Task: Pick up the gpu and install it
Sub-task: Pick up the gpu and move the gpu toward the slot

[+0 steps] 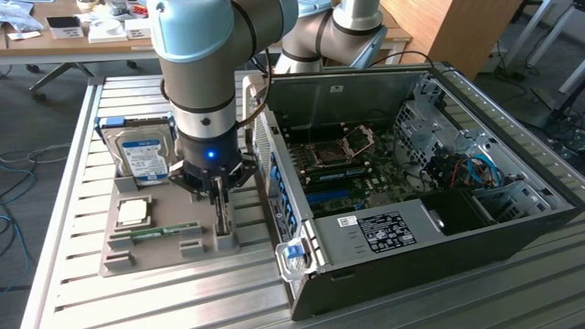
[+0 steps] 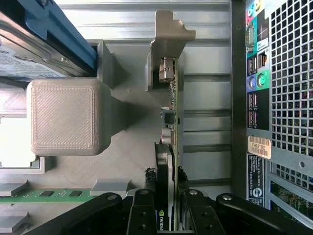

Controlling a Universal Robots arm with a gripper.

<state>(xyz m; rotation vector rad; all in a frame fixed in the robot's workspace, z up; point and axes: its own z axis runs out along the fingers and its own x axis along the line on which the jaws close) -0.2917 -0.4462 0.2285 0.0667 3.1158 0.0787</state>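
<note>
Black gripper clamps the gpu, upright in a grey tray. The computer case stands at the exterior view's right.

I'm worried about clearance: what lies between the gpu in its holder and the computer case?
Nothing but bare slatted table; the wrist view shows that strip clear between the gpu and the computer case.

Pale lettering on the gpu edge reads roughly "NVI", cut off. On the case rear beside it, a tan sticker bears an illegible code.
</note>
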